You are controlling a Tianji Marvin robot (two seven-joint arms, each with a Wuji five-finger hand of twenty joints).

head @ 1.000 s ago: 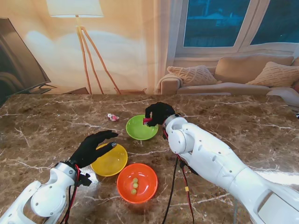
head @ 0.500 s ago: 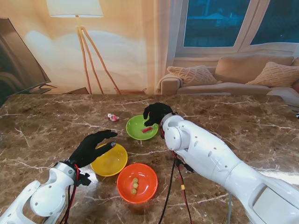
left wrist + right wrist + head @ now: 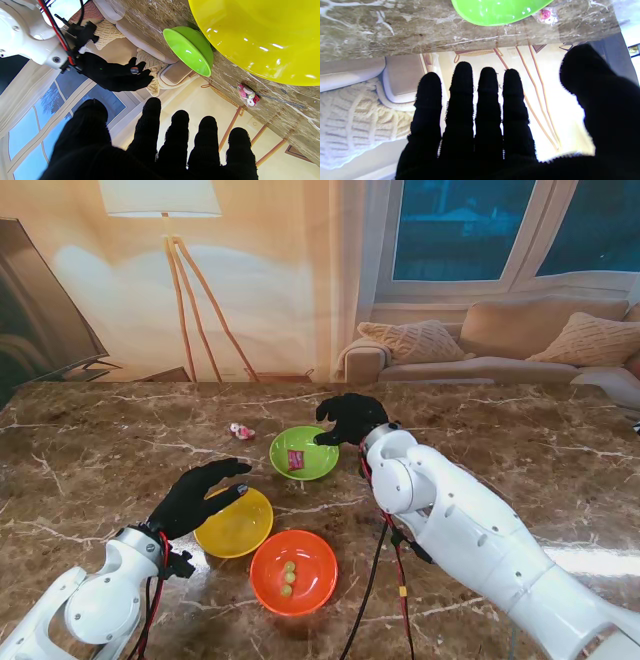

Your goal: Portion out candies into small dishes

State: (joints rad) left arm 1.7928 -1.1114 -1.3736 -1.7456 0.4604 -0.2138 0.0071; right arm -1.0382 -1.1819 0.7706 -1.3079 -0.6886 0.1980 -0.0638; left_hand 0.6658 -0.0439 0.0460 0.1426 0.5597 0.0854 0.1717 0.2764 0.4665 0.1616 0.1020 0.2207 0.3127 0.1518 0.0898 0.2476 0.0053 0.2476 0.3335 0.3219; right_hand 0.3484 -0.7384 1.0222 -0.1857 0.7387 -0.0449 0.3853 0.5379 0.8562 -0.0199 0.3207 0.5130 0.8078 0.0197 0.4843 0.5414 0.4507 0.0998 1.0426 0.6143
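The small wrapped candy (image 3: 241, 431) on the brown marble counter (image 3: 100, 460) is too tiny to read; it lies at about 9 o'clock from the green dish (image 3: 304, 452). A red candy (image 3: 296, 461) sits inside that dish. The right hand (image 3: 350, 418) hovers at the dish's 2 o'clock edge, fingers spread, holding nothing. The left hand (image 3: 196, 496) floats open over the 12 o'clock rim of the yellow dish (image 3: 236, 523). The orange dish (image 3: 293, 571) holds three little yellowish candies (image 3: 287, 577). Behind the counter stand a floor lamp (image 3: 165, 240), a sofa (image 3: 520, 340) with pillows, and a dark window.
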